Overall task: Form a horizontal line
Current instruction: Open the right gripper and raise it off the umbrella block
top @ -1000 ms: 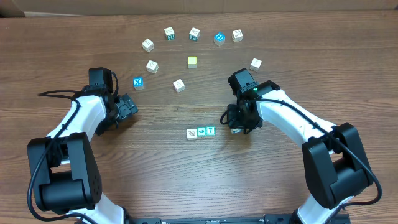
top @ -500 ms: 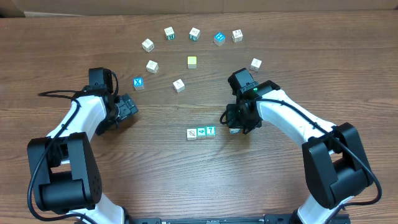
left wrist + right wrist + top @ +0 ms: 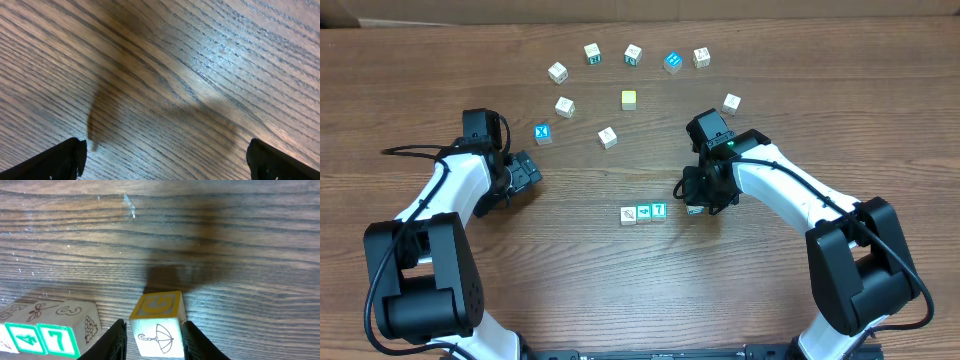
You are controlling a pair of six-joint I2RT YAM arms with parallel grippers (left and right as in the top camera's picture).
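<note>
The umbrella cube (image 3: 157, 325), a small wooden block with an umbrella drawn on top and a yellow-framed letter on its far face, sits between the two fingers of the right gripper (image 3: 154, 342). The fingers are closed in against its left and right faces. From the wrist view I cannot tell whether its underside rests on the brown wood-grain table (image 3: 570, 260) or hangs just clear of it.

It should handle as a light, rigid piece. The faces are flat and parallel, so it will not deform under the pads, and it is not fragile. The printed faces look smooth, so a shallow pinch near the top edge could let it swivel. The better hold is low on two opposite side faces, with the pads square to them, which is roughly how the fingers sit now.

The row of three printed wooden cubes (image 3: 643, 213) lies to the gripper's left, near the held cube but not touching it. A strip of bare table shows between the row's right-hand end and the umbrella cube. In the wrist view the cube seems set slightly back from the row's front edge. Joining the line would likely need a short sideways slide with a small correction toward the camera.

The left gripper (image 3: 525, 172) hovers over bare table with its fingers spread wide and nothing between them, well apart from the row.
</note>
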